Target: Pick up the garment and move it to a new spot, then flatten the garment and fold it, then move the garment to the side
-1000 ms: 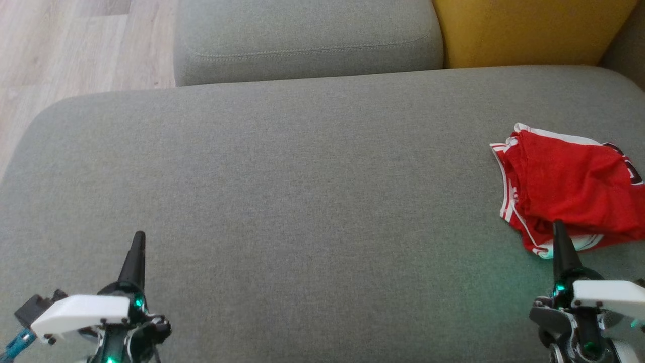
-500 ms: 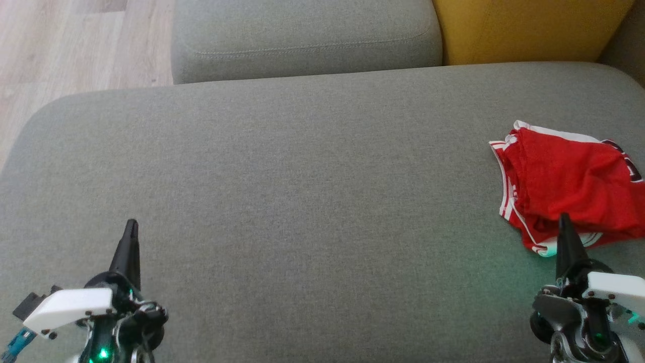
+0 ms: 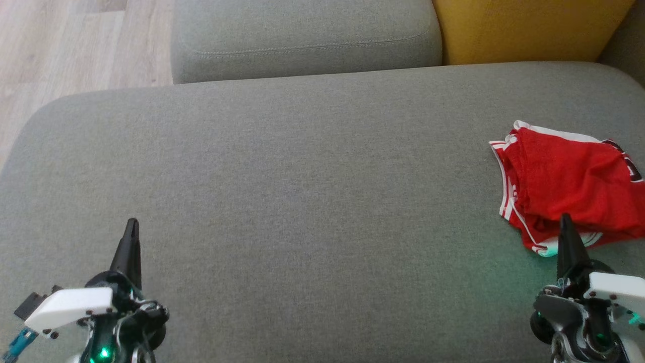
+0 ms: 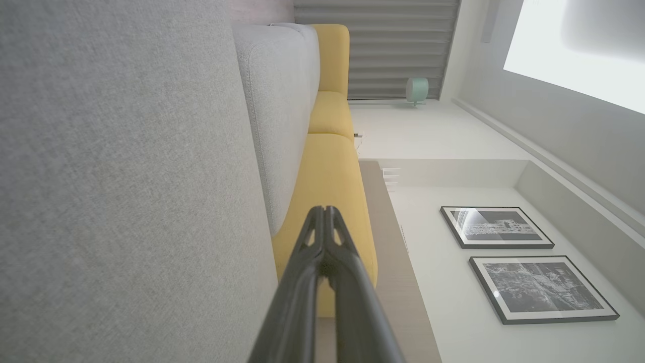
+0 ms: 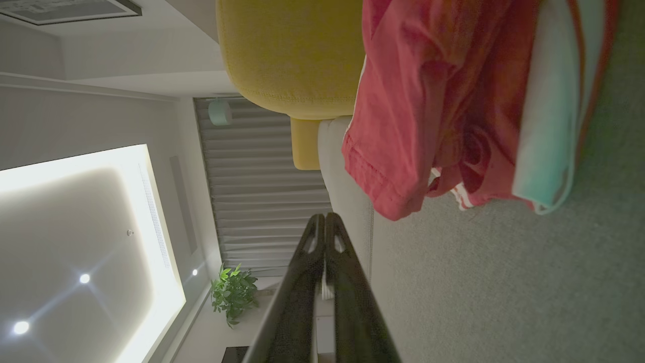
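Right gripper [image 3: 565,224] sits low at the head view's right, fingers pressed together and empty, tip just short of the red garment [image 3: 569,181], which lies folded at the right end of the grey seat cushion [image 3: 302,201], while the left gripper [image 3: 131,227], equally closed, waits well apart over bare fabric, probably the room used for flattening. Left wrist view adds two framed pictures [image 4: 496,227] on a wall beyond its shut fingers [image 4: 295,302]. Right wrist view shows what the head camera can't: a loose red fold [image 5: 398,191] standing off the cushion.
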Controlling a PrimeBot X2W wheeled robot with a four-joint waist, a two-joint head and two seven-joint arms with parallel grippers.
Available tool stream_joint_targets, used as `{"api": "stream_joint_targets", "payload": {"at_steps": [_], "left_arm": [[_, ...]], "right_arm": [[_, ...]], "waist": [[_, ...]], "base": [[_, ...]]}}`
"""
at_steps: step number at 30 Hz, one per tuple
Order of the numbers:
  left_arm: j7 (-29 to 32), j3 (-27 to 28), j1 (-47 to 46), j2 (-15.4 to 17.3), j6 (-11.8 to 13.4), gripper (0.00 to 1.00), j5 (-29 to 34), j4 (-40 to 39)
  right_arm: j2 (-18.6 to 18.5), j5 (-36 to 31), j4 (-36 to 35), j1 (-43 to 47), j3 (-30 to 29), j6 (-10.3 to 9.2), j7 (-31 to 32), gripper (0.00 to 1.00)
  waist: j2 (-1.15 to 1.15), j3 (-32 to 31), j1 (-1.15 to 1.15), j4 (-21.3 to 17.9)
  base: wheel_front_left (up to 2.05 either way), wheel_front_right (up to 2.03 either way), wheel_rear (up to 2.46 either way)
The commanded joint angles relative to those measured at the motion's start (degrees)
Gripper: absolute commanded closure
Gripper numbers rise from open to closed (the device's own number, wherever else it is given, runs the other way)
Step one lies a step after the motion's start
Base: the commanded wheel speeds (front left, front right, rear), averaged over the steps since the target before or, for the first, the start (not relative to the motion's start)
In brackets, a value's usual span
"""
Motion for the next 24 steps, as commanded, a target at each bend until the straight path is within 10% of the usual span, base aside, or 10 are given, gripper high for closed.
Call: {"api": "stream_joint_targets", "payload": {"at_steps": [1, 24], "left_arm": [[0.46, 2.03, -3.14, 0.47, -0.42, 1.0, -0.21, -1.67], [0.46, 2.02, -3.14, 0.47, -0.42, 1.0, -0.22, -1.67]], "right_arm": [[-0.96, 0.2, -1.71, -3.05, 1.01, 0.44, 0.5, 1.0], [-0.68, -0.13, -1.69, -3.08, 0.61, 0.44, 0.82, 1.0]], "waist": [[0.0, 0.0, 0.0, 0.0], [0.0, 0.0, 0.0, 0.0]], "base": [[0.0, 0.0, 0.0], [0.0, 0.0, 0.0]]}}
